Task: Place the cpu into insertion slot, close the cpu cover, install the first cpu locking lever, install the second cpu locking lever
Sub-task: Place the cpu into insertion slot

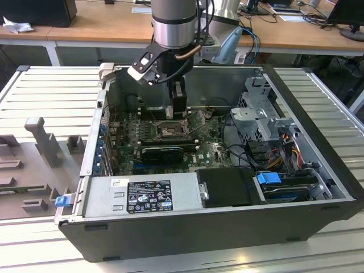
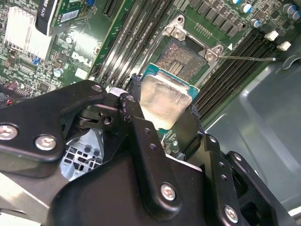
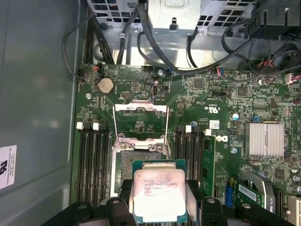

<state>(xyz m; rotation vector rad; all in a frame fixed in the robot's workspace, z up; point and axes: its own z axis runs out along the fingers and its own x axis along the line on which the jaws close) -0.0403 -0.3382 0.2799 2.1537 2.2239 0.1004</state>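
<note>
My gripper (image 3: 159, 203) is shut on the cpu (image 3: 157, 194), a flat silver-topped chip on a green carrier, held by its two side edges between black fingers (image 3: 123, 200). The cpu hangs level just above and slightly off one edge of the insertion slot (image 3: 137, 162), whose bare contact field shows in both wrist views. The cpu cover (image 3: 141, 109), a silver frame with a square cutout, stands flipped open beyond the slot. A thin lever wire (image 2: 249, 59) sticks out beside the slot (image 2: 181, 59). In the exterior view the gripper (image 1: 176, 111) reaches down into the open computer case over the slot (image 1: 169, 132).
Long black memory slots (image 3: 91, 160) flank the socket on both sides. A finned heatsink (image 3: 264, 139) and an expansion card (image 2: 70, 14) sit nearby. Black cables (image 3: 141, 42) and a drive cage (image 1: 259, 114) crowd one end of the case. The grey case wall (image 3: 37, 94) runs close alongside.
</note>
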